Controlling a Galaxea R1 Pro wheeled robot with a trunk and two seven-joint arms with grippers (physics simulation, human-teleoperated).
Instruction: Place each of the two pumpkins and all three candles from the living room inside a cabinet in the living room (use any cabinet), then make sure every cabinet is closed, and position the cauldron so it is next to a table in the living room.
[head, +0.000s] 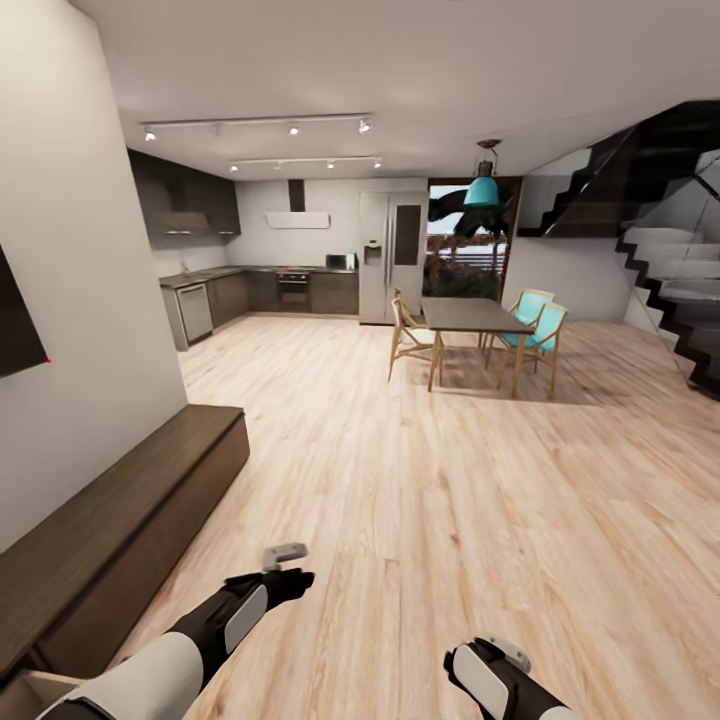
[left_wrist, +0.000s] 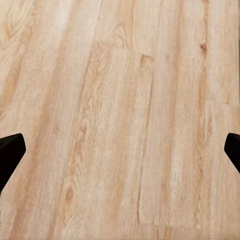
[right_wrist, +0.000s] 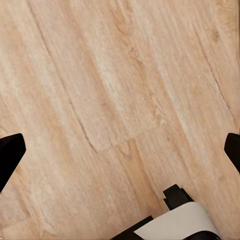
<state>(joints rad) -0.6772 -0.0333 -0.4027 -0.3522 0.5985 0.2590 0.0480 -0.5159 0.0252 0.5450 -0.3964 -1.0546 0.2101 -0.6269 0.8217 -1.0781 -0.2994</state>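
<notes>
The robot stands on the pale plank floor of an open room, facing the kitchen and the dark dining table with its wooden and turquoise chairs. The long low dark brown cabinet runs along the wall on its left side, just beside the left arm; at the nearest corner something pale, perhaps an open drawer, juts out, though too little of it appears to be sure.

The left pincer hangs over bare floorboards with its dark fingertips set wide apart and nothing between them. The right pincer is likewise spread and empty above the planks.

This looks like a travel step: with both pincers free, the job is to find the next item. Turn the base away from the kitchen toward the living area, keep the arms tucked low and clear of the cabinet edge, and note that drawer for closing later.
</notes>
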